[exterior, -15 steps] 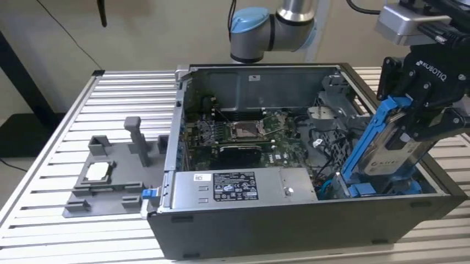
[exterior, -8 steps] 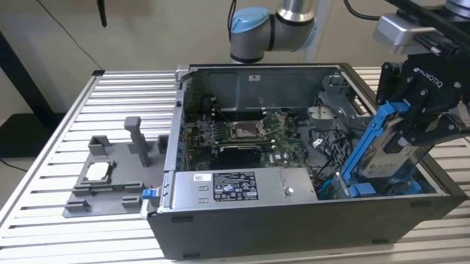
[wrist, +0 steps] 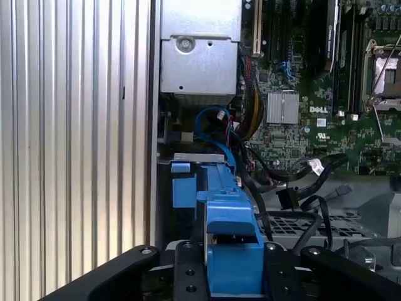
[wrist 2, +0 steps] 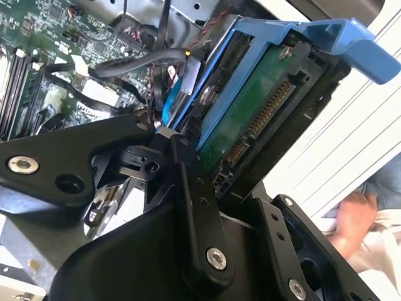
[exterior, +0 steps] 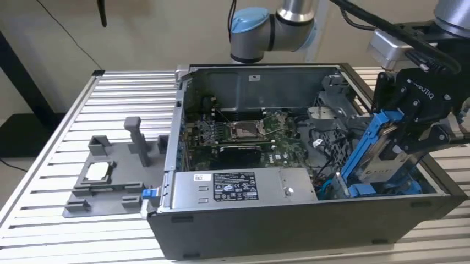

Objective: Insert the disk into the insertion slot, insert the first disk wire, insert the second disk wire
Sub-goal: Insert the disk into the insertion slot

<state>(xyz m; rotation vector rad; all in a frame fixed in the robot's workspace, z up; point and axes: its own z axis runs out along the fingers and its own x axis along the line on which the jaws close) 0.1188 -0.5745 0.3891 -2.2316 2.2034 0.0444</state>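
Tilting steeply, the blue-framed silver disk [exterior: 378, 162] is clamped in the gripper [exterior: 402, 144], which points downward, with the slot [exterior: 400, 187] just below its fingers.

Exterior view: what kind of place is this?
Probably a robotics lab bench for PC assembly: open computer case on a slotted aluminium table, robot arm above, the disk held in its jaws.

The disk [exterior: 367, 157] has a smooth, faintly glossy blue plastic frame and a matt green circuit board [wrist 2: 250, 106]. The tool [exterior: 400, 140] is matt black. The counter [exterior: 125, 93] is ribbed, brushed bare metal, and the computer case [exterior: 294, 220] is dark grey matt metal.
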